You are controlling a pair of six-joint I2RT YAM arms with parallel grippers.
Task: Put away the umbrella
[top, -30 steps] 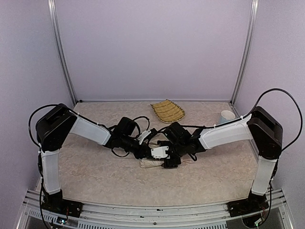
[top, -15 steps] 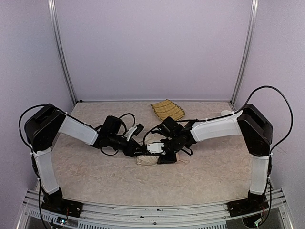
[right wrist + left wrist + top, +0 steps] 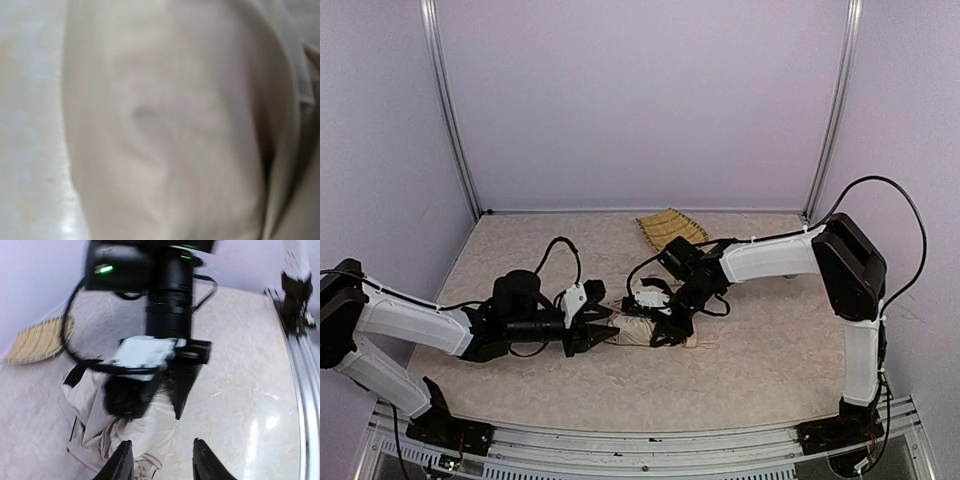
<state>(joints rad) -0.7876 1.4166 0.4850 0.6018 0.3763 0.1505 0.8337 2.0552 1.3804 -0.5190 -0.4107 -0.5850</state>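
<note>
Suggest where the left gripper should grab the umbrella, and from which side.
Probably the left end of the umbrella, pinched across its width, coming in low from the left. It lies flat as a folded bundle, and the right gripper sits on its right half, so only that end is free. The left gripper is open but still high above the table, not yet lined up there.

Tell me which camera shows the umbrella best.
Left wrist: the umbrella shows close up as a crumpled cream bundle. The top view has it small and mostly covered; the right wrist, only blurred fabric.
</note>
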